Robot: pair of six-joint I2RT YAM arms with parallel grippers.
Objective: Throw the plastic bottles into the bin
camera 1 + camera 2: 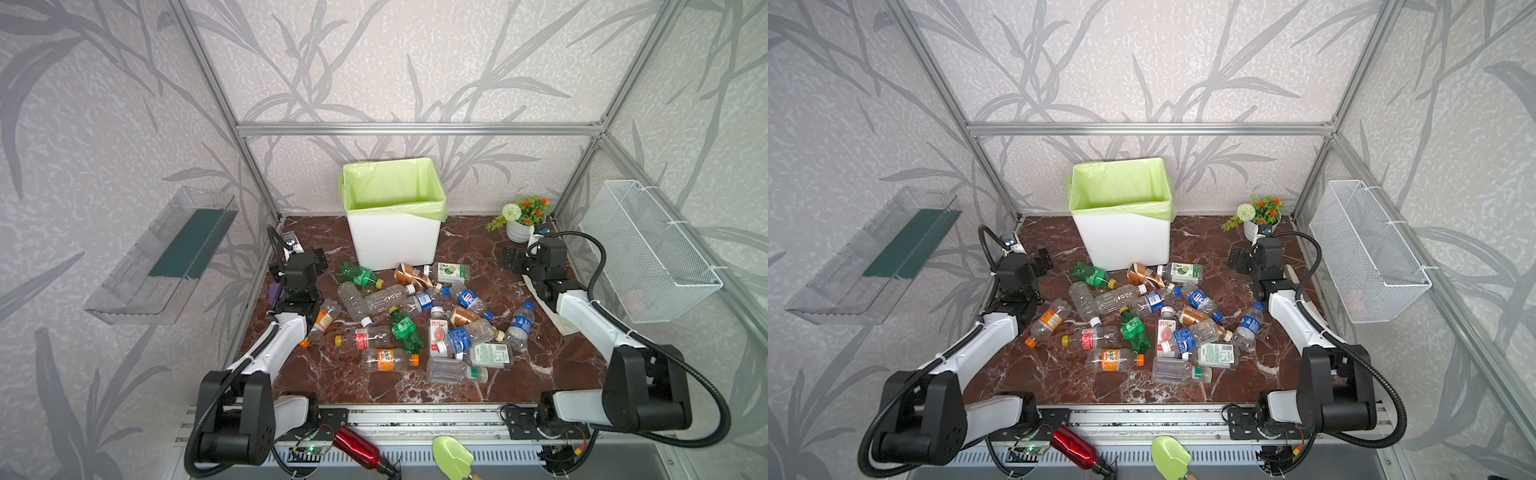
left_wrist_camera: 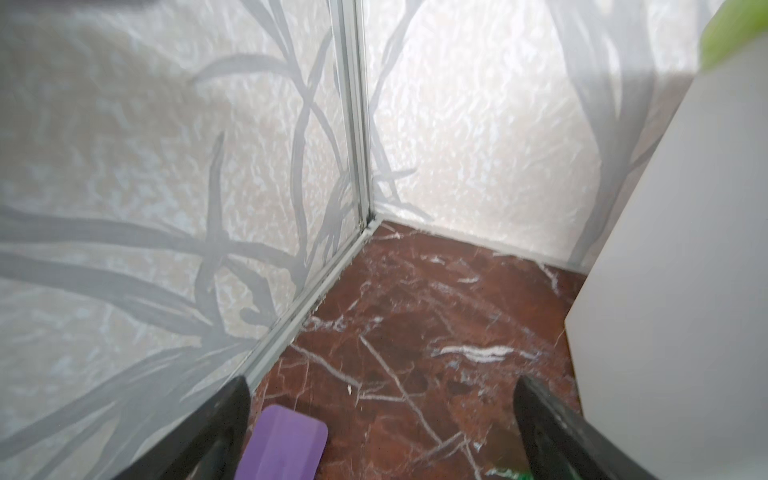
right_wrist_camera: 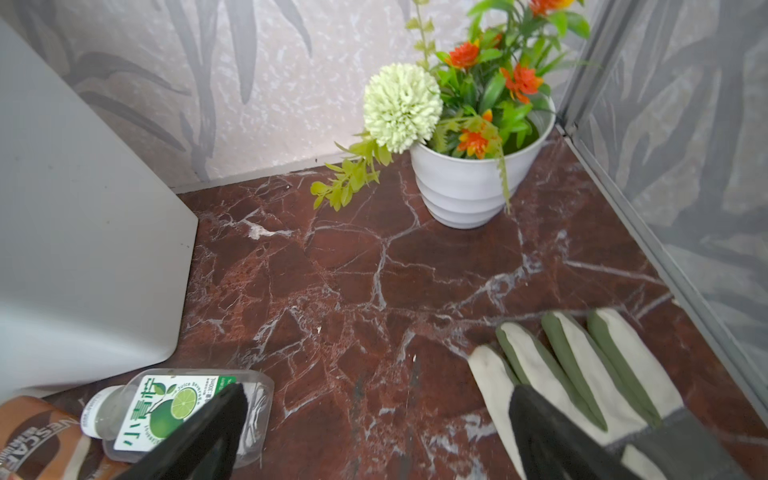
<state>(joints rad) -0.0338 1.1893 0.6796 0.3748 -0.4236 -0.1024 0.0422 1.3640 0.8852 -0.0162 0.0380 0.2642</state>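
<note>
Bottles (image 1: 405,330) heaped mid-worktop, just in front of the bin (image 1: 395,241) at the back edge. I see left gripper (image 2: 382,390) and right gripper (image 3: 378,392) fingers spread wide, holding nothing.

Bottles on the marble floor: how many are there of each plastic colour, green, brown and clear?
Green bottles: 2
Brown bottles: 2
Clear bottles: 13
Total: 17 that I can make out; any hidden under the others are not counted.
</note>
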